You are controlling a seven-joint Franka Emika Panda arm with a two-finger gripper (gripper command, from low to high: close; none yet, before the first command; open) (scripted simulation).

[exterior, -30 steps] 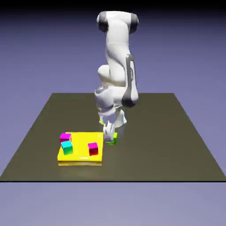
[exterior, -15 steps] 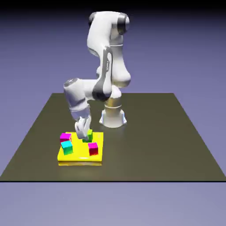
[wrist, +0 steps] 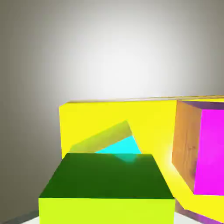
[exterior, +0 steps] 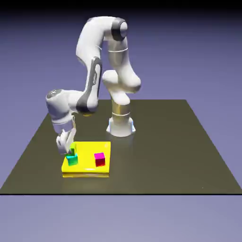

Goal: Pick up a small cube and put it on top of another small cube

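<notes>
Blue-violet and smooth, a plain backdrop spread behind a dark, faintly glossy worktop (exterior: 156, 160). A white robot arm (exterior: 90, 40) with rounded casings and grey joint bands bent over the exterior view's left. Below it lay a glossy yellow slab (exterior: 87, 166), flat and square-edged. The hand (exterior: 65, 147) hung with its fingers pointing down at the bright green cube (exterior: 73, 149), which sat between them; whether they gripped it or had parted from it could not be told. The green cube was directly above the cyan cube (exterior: 72, 160), overlapping it in view; contact between the two was unclear. A magenta cube (wrist: 211, 151) with a wood-grained side stood near the pair, and a red-and-magenta cube (exterior: 99, 159) rested on the slab toward the exterior view's right.
</notes>
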